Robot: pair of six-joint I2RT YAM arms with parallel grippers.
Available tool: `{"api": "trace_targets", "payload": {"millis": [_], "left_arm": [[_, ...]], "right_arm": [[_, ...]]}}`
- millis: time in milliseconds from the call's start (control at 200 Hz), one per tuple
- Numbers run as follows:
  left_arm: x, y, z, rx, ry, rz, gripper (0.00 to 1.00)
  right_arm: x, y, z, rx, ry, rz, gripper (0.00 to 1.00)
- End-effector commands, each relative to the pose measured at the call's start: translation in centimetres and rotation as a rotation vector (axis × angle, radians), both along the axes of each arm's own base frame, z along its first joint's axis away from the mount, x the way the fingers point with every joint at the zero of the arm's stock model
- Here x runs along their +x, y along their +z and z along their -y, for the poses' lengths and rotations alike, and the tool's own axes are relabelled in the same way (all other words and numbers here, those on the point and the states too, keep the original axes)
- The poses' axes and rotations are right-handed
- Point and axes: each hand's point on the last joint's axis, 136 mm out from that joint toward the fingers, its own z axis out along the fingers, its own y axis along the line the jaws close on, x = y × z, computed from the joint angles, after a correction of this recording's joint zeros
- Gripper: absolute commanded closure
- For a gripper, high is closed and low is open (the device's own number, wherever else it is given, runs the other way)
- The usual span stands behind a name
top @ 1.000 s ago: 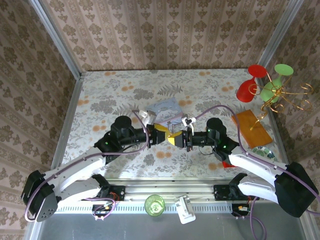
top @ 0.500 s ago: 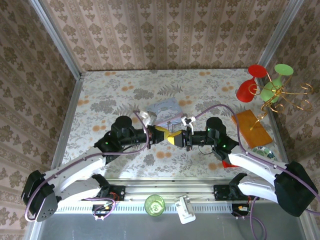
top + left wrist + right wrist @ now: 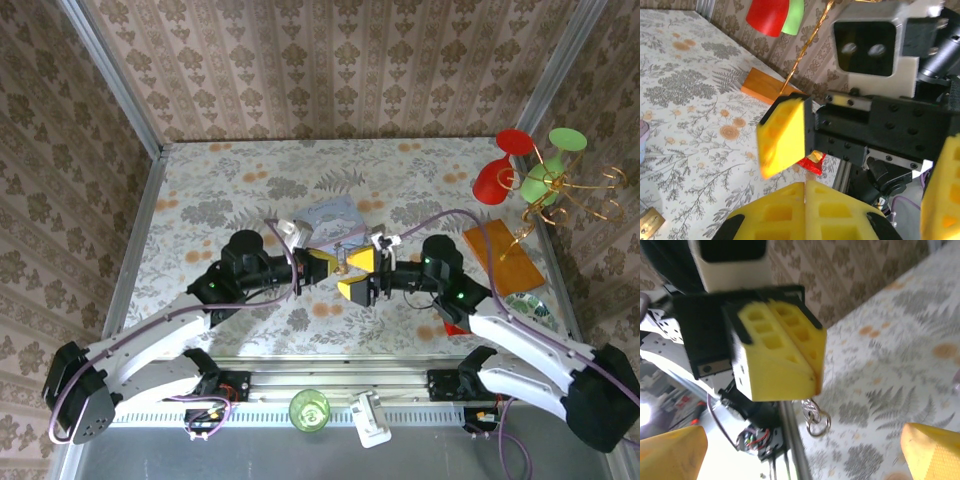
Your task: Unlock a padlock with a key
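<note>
Left gripper (image 3: 812,372) is pinching shut, key ring (image 3: 812,421) dangling beneath it; right gripper (image 3: 357,274) is gaping wide opposite; padlock (image 3: 649,223) is lying on table (image 3: 690,105) below, untouched.

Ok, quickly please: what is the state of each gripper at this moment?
Left gripper: closed, apparently on the key, whose metal ring hangs just below the fingers.
Right gripper: open, holding nothing.

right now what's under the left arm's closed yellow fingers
A silvery key ring hangs from the seam of the shut left fingers, above the floral table. The key it is attached to is partly covered between the fingers, so only its head can be seen.
</note>
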Motion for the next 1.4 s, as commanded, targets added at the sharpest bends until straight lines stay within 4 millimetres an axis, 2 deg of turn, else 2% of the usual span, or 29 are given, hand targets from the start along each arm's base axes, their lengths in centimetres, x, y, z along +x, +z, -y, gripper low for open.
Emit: {"api": "trace_targets", "payload": {"millis": [0, 95, 230, 305, 760, 930, 970, 1085, 1165, 1220, 1395], "left_arm": [[-0.5, 3.7, 0.2, -0.062, -0.008, 0.098, 1.0], [-1.0, 5.1, 0.4, -0.108, -0.009, 0.129, 1.0], [-2.1, 7.4, 0.2, -0.163, -0.026, 0.192, 1.0], [-2.2, 8.0, 0.1, -0.177, -0.018, 0.206, 1.0], [-2.1, 7.7, 0.0, -0.166, -0.009, 0.223, 1.0], [-2.0, 7.2, 0.2, -0.154, -0.013, 0.213, 1.0], [-2.0, 7.2, 0.1, -0.154, -0.01, 0.213, 1.0], [-1.9, 7.0, 0.1, -0.151, -0.006, 0.219, 1.0], [-1.7, 6.8, -0.1, -0.143, 0.008, 0.215, 1.0], [-1.7, 6.6, 0.0, -0.151, 0.009, 0.208, 1.0], [-1.7, 6.3, 0.0, -0.157, 0.004, 0.2, 1.0]], "right_arm": [[0.7, 1.8, 0.7, 0.021, -0.059, 0.137, 0.0], [0.1, 2.8, -0.3, 0.066, 0.021, 0.135, 0.0], [-0.2, 3.7, -1.1, 0.138, 0.088, 0.126, 0.09], [-0.4, 4.1, -1.2, 0.165, 0.105, 0.133, 0.12], [-1.7, 4.4, -1.3, 0.184, 0.157, 0.114, 0.33], [-1.7, 4.7, -1.5, 0.197, 0.168, 0.117, 0.48], [-1.7, 4.8, -1.6, 0.199, 0.172, 0.121, 0.54], [-1.6, 5.0, -1.8, 0.212, 0.177, 0.119, 0.57], [-1.6, 5.1, -1.9, 0.215, 0.183, 0.119, 0.72], [-1.7, 5.1, -2.0, 0.216, 0.185, 0.119, 0.73], [-1.8, 4.8, -2.0, 0.216, 0.179, 0.118, 0.86]]}}
